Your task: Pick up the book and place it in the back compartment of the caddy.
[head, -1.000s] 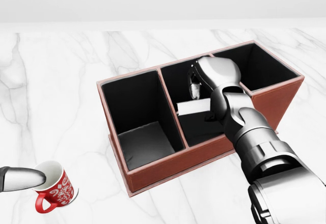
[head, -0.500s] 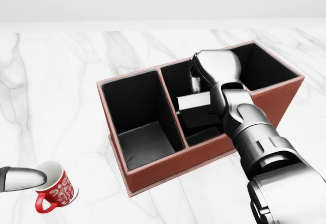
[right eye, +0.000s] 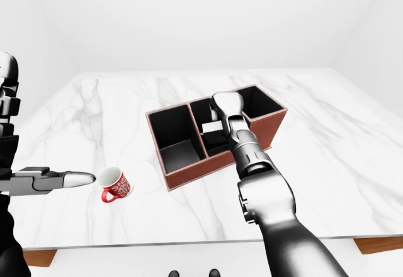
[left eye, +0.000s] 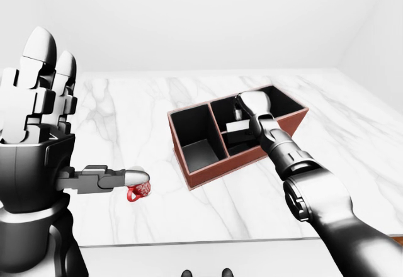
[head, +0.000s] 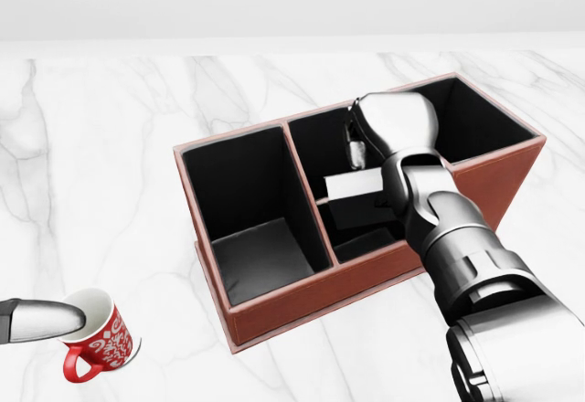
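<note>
Brown leather caddy (head: 475, 178) stands under the right hand (head: 388, 128), which reaches into its middle so the white-edged book (head: 352, 185) just below the fingers can drop; grip unclear. Left hand (left eye: 38, 101) is open, idle.

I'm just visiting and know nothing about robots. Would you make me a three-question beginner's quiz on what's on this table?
1. True or false: the caddy has four compartments.
2. In the head view, where is the book? A) left compartment B) middle of the caddy C) on the marble table
3. Fill in: the red patterned object at the head view's lower left is a ____.

Key
1. True.
2. B; the right hand reaches into that part with it.
3. Mug; it stands upright outside the caddy, beside a finger of the left hand.
</note>
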